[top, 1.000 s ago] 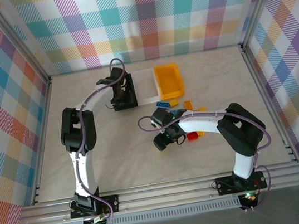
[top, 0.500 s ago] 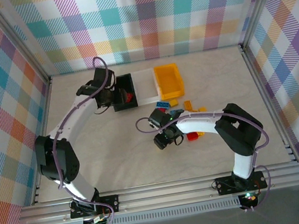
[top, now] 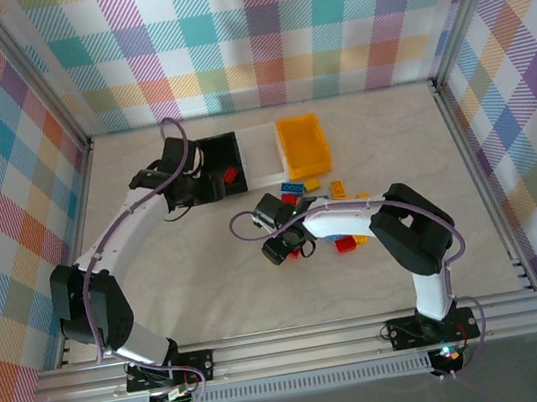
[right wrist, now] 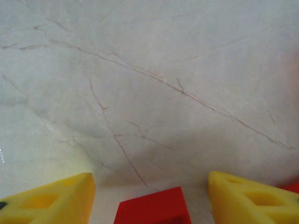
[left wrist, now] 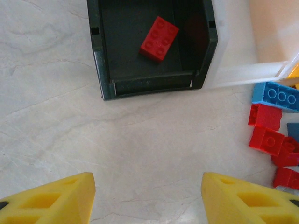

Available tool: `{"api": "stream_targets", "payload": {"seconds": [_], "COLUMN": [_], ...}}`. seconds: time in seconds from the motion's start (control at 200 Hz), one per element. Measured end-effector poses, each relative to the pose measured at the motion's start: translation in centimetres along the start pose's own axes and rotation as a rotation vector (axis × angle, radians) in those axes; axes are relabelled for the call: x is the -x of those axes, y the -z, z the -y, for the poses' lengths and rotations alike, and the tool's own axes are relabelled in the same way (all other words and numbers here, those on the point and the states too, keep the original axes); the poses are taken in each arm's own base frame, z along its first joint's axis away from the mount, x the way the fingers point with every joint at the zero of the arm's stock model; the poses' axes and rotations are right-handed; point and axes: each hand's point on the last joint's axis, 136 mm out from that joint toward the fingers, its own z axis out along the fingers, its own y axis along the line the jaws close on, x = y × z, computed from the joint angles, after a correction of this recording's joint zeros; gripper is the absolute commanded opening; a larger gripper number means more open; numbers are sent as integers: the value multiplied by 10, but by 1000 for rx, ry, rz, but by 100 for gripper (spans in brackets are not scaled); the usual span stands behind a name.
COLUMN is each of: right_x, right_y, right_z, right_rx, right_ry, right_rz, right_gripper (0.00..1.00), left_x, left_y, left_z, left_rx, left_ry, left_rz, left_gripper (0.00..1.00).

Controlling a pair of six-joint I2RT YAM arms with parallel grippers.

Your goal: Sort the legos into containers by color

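Note:
The black container (left wrist: pixel 105 70) holds one red lego (left wrist: pixel 159 31). My left gripper (left wrist: pixel 148 179) hovers open over bare table just short of this bin, with nothing between its fingers; from above it (top: pixel 196 188) is to the left of the black container (top: pixel 222 154). Beside that stand the white container (top: pixel 261 153) and the yellow-orange container (top: pixel 302 143). My right gripper (right wrist: pixel 149 179) is low over the table, open, with a red lego (right wrist: pixel 152 207) between its fingers and a gap on each side. Loose legos (top: pixel 343 240) lie to the right of my right gripper (top: pixel 280 247).
Blue (left wrist: pixel 278 95) and red legos (left wrist: pixel 266 140) lie right of the black bin, below the white container (left wrist: pixel 243 70). More bricks (top: pixel 293 193) sit below the yellow-orange bin. Metal rails and checkered walls (top: pixel 242 23) enclose the table.
My left gripper has backed away leftward from over the black bin, leaving a red lego inside it. My right gripper has shifted a little left and its jaws have narrowed.

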Motion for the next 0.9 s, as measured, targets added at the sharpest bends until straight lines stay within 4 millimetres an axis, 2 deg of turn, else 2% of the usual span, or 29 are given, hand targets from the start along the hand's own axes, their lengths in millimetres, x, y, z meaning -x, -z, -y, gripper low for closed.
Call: {"api": "stream_targets", "payload": {"seconds": [0.14, 0.25, 0.33, 0.475, 0.595, 0.815, 0.9], "right_x": [-2, -11, -17, -22, -24, -21, -13], "right_y": [1, 5, 8, 13, 12, 13, 18], "right_z": [2, 1, 0, 1, 1, 0, -1], "right_rx": [2, 15, 20, 24, 27, 28, 34], "right_ry": [-9, -13, -15, -15, 1, -1, -1], "right_rz": [2, -11, -26, -27, -28, -22, -4], "right_gripper": [54, 65, 66, 54, 34, 33, 33], "left_x": [-13, -20, -25, -35, -41, -44, -43], "left_y": [0, -1, -1, 2, 5, 18, 29], "left_z": [-4, -5, -6, -8, -10, -12, -14], "left_rx": [1, 0, -2, -7, -9, -19, -27], "left_ry": [17, 24, 29, 39, 45, 54, 73], "left_rz": [-20, -33, -39, -47, -49, -20, 9], "left_gripper": [62, 63, 64, 64, 64, 66, 69]}}
